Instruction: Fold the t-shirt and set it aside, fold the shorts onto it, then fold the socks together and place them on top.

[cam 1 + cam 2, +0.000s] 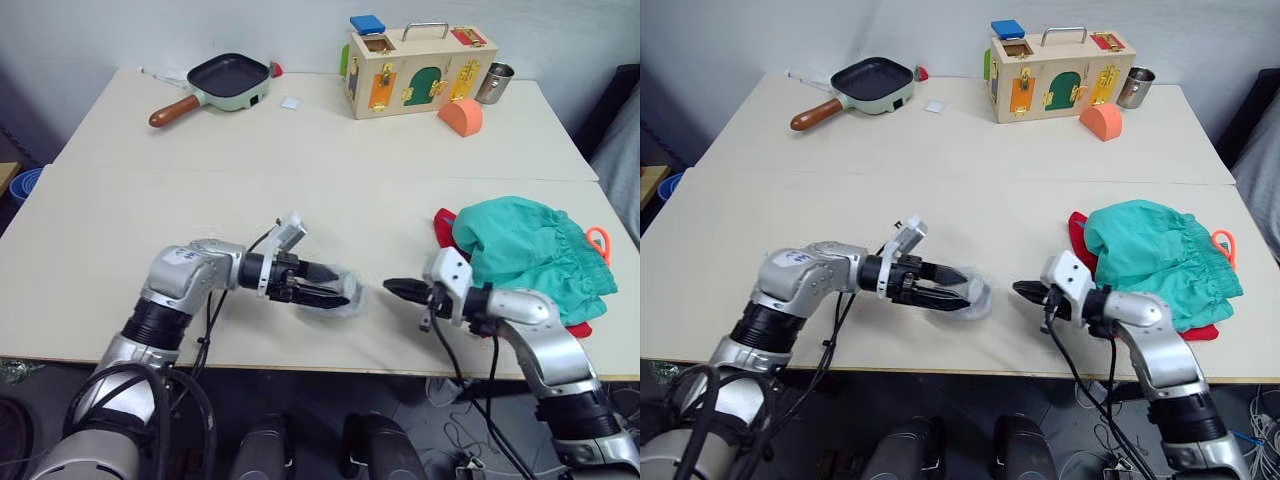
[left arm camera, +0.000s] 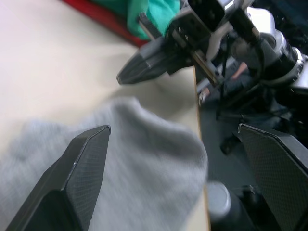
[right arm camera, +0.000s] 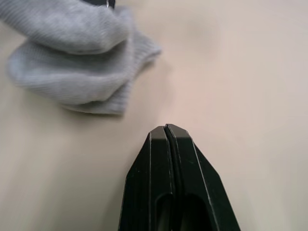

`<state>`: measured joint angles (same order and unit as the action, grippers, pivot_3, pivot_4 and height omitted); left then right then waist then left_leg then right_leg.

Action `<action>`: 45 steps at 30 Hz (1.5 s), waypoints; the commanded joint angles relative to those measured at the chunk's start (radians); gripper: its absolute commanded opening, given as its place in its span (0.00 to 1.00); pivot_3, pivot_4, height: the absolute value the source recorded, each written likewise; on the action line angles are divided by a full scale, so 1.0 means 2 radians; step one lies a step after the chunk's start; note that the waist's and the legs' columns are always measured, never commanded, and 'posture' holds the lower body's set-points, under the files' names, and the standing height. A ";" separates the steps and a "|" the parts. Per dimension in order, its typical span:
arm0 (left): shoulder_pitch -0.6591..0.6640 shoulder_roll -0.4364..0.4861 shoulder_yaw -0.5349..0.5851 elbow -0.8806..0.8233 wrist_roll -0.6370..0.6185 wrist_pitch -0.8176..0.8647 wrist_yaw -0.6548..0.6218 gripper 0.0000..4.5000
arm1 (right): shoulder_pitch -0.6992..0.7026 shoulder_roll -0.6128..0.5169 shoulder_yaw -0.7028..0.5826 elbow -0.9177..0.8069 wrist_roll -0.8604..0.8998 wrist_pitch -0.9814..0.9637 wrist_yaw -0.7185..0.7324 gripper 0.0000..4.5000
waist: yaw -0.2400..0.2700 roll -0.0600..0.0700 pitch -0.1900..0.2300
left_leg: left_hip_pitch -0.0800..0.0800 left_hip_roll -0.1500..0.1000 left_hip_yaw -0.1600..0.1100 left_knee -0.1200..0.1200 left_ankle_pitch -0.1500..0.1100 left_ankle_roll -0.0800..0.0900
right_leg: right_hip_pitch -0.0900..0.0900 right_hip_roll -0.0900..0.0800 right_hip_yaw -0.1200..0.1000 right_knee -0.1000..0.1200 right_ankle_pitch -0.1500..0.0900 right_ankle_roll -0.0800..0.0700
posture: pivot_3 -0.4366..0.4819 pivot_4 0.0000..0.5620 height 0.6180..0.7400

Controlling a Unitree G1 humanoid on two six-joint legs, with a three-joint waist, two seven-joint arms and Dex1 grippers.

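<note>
Left eye view: the left gripper lies low over the near part of the table, its fingers over the light grey socks, which sit bunched in a small heap near the front edge. In the left wrist view the two black fingers stand well spread, one on each side of the grey knit; whether they touch the fabric is hard to judge there.

The right gripper is moving just to the right of the socks, pointing at them with a bare strip of table between. In the right wrist view its jaws are pressed together and hold nothing.

The shorts lie crumpled on the right of the table, on top of the t-shirt, of which red edges show at the left and near sides. An orange drawstring loop sticks out at the shorts' right edge. The right forearm lies close in front of this pile.

At the far side stand a green frying pan with a wooden handle, a wooden latch box, an orange block and a metal cup, all well apart from the grippers.
</note>
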<state>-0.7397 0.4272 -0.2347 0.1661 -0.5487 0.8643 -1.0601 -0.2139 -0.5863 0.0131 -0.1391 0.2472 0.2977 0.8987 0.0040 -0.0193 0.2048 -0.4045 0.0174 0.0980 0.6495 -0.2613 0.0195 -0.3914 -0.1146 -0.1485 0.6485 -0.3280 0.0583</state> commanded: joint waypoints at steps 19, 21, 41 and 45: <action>0.052 0.024 0.012 0.047 0.163 -0.375 -0.028 0.23 | -0.033 0.029 -0.151 -0.092 0.524 0.528 -0.248 0.58 | 0.001 0.000 0.000 | 0.000 0.000 -0.001 0.000 -0.001 0.002 | 0.001 -0.001 -0.001 -0.001 0.000 0.000 | 0.48 0.27 1.00; 0.047 0.014 0.013 0.080 0.178 -0.397 -0.015 0.08 | -0.036 0.033 -0.140 -0.074 0.566 0.554 -0.288 0.74 | 0.001 0.000 0.000 | 0.000 0.000 -0.001 0.000 -0.001 0.002 | 0.001 -0.001 -0.001 -0.001 0.000 0.000 | 0.48 0.27 1.00; 0.053 -0.006 0.016 0.100 0.200 -0.423 0.001 0.00 | -0.090 0.145 -0.091 0.025 0.686 0.490 -0.537 0.99 | -0.003 0.001 0.000 | -0.001 0.001 -0.001 0.000 -0.001 0.002 | 0.000 -0.001 -0.002 -0.001 0.001 0.000 | 0.48 0.27 1.00; 0.054 -0.007 0.018 0.097 0.201 -0.421 0.003 0.00 | -0.087 0.141 -0.086 0.034 0.717 0.473 -0.565 0.99 | -0.003 0.000 0.000 | -0.001 0.000 -0.001 0.000 -0.001 0.002 | 0.000 -0.001 -0.002 -0.001 0.001 0.000 | 0.48 0.27 1.00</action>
<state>-0.6423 0.4139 -0.2045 0.3953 -0.1527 0.0220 -1.0596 -0.3841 -0.2995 -0.1563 -0.0678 1.6306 1.2646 -0.2139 -0.0011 -0.0183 0.2046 -0.4065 0.0183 0.0969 0.6492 -0.2639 0.0242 -0.3909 -0.1164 -0.1530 0.6461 -0.3268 0.0589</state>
